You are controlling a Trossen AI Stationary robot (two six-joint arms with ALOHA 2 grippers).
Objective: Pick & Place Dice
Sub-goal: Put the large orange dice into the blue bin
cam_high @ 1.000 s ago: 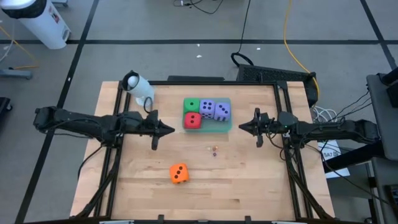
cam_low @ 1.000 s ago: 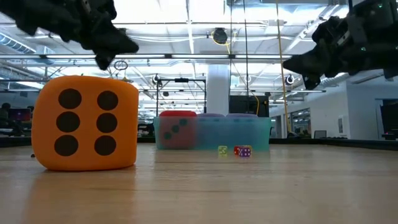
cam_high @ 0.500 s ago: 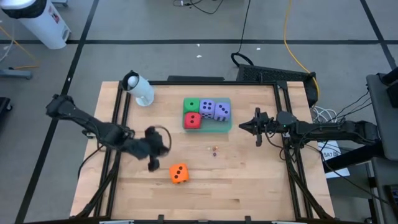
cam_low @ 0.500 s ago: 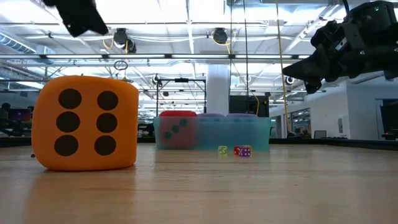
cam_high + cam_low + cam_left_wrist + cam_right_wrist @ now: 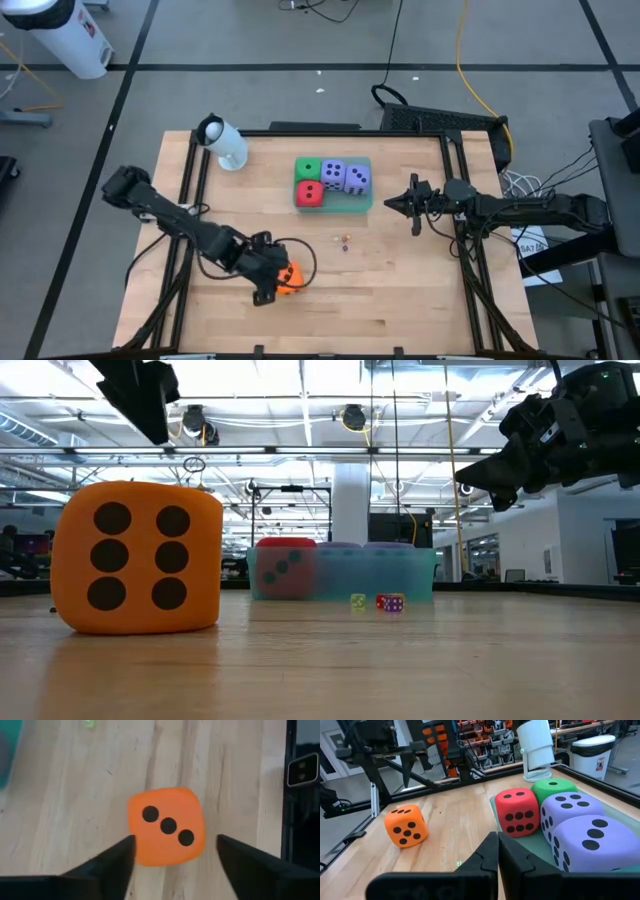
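orange die under the left gripper, four dice in the tray

five soft dice show in all: one orange, one red, one green, two purple. the orange die (image 5: 289, 279) sits alone on the wooden table (image 5: 400, 300), toward the near edge and left of the middle, well apart from the others. it is a cube, so no side is longer than another; its three-pip face points up, with the line of pips running on a diagonal in the left wrist view, and its six-pip face turns toward the near edge.

the left gripper (image 5: 272, 281) hangs right over this die, its jaws spread apart, both fingers still well above the cube and not pressing it.

the red die (image 5: 311, 194), the green die (image 5: 307, 169) and the two purple dice (image 5: 345, 177) are packed together in one pale green tray (image 5: 350, 204) near the middle of the far edge. three tiny dice (image 5: 345, 241) lie on the bare wood between the tray and the orange die.

the right gripper (image 5: 393, 204) waits above the table just right of the tray, jaws pressed together with nothing between them.
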